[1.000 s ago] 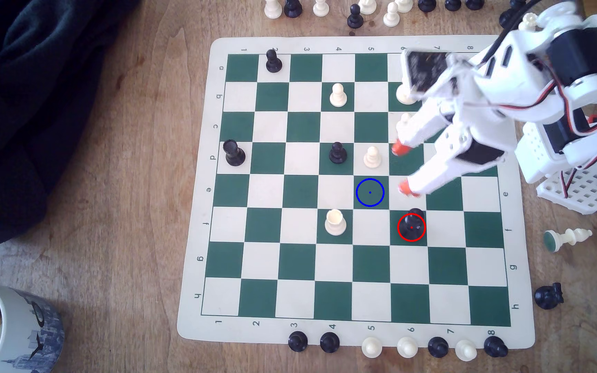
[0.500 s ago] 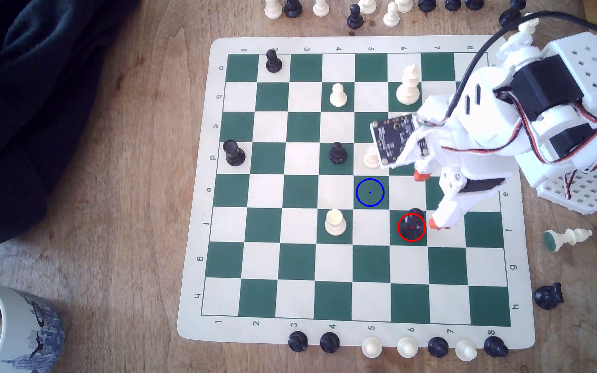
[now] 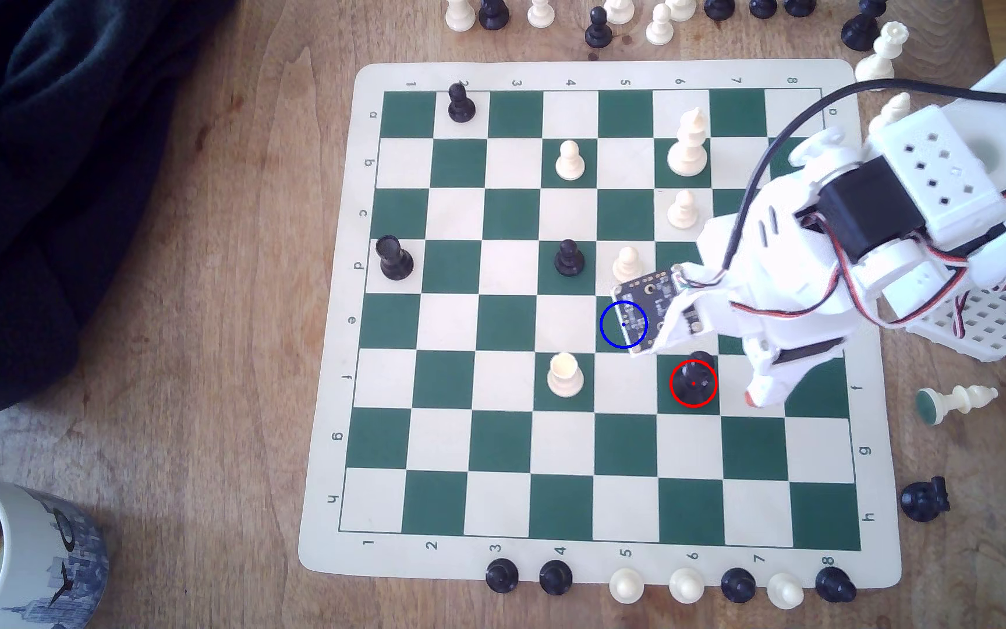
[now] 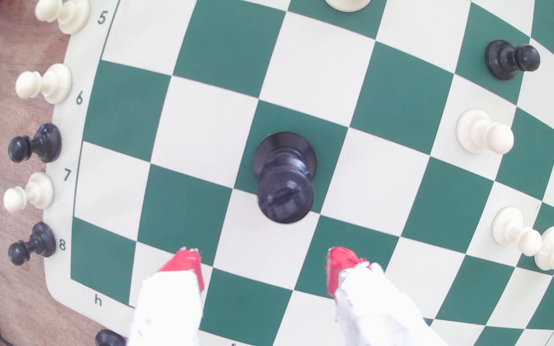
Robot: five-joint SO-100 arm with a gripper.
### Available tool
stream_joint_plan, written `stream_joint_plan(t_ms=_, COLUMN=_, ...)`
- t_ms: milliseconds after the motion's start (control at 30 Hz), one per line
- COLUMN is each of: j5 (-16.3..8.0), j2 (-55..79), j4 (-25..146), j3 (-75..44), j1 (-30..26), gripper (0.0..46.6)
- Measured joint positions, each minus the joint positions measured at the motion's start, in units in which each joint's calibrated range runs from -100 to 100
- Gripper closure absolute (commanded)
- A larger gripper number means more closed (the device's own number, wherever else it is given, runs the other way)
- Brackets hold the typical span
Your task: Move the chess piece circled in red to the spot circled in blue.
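The arm has swung further down the chessboard since half a second ago, and its camera board now covers part of the blue-ringed spot. The hand hangs released, red fingertips spread apart, just short of the black chess piece, which stands untouched on its red-ringed green square. In the exterior view only one fingertip shows.

On chessboard were counted: four black pieces, five white pieces. One mug counted on desk.
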Motion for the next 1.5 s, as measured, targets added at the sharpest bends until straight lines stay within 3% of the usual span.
stream_joint_plan(t_ms=467, j5=0.49, j2=5.87, j4=-6.22, j3=0.00, j1=2.21, gripper=29.8)
stream_joint_plan(t_ms=967, j5=0.49, j2=6.95, j4=-8.92, j3=0.00, j1=0.96, gripper=31.6)
stream_joint_plan(t_ms=1133, j5=0.49, j2=6.95, j4=-8.92, j3=0.00, j1=0.96, gripper=36.2)
stream_joint_plan(t_ms=1500, j5=0.44, j2=6.95, j4=-7.73, j3=0.00, j1=-0.22, gripper=39.4)
